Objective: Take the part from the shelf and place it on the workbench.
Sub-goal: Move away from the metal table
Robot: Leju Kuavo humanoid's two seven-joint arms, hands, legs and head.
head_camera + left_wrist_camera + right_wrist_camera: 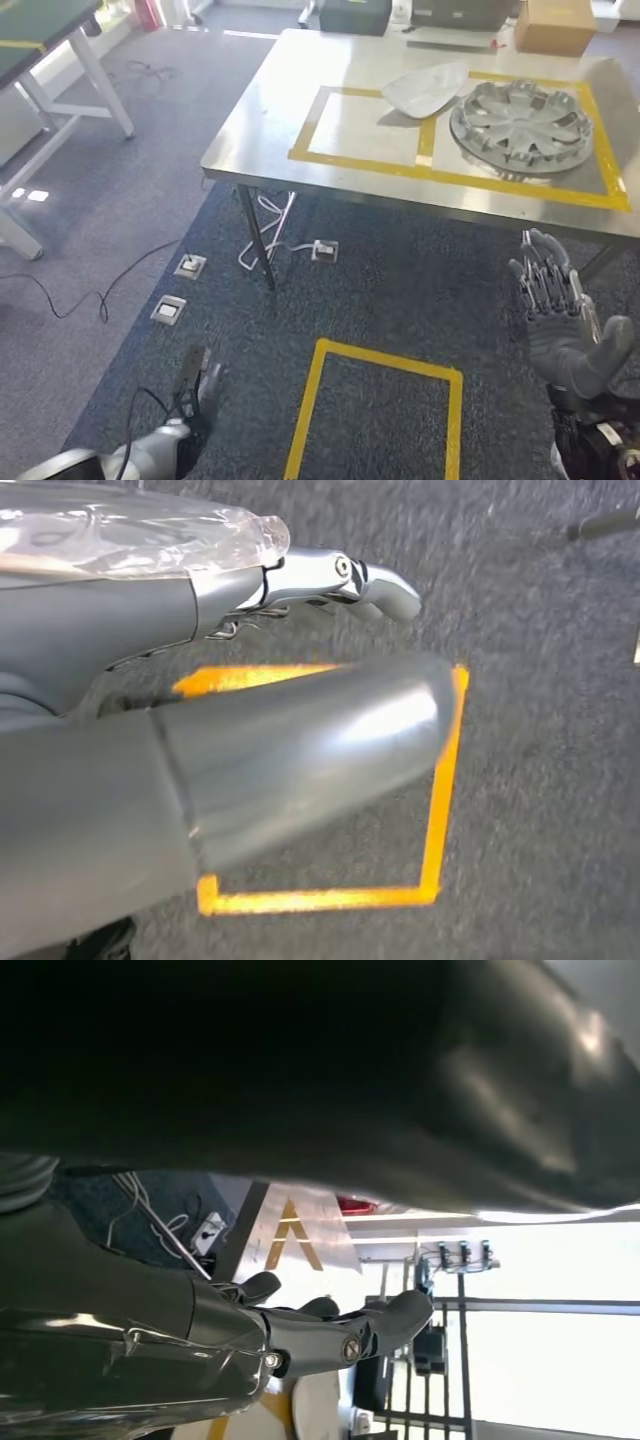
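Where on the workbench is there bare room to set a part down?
The left taped box on the workbench is mostly bare, bordered by yellow tape; the pale curved panel overlaps its far right corner. The right box is crowded by the wheel cover. The untaped left strip is also free.
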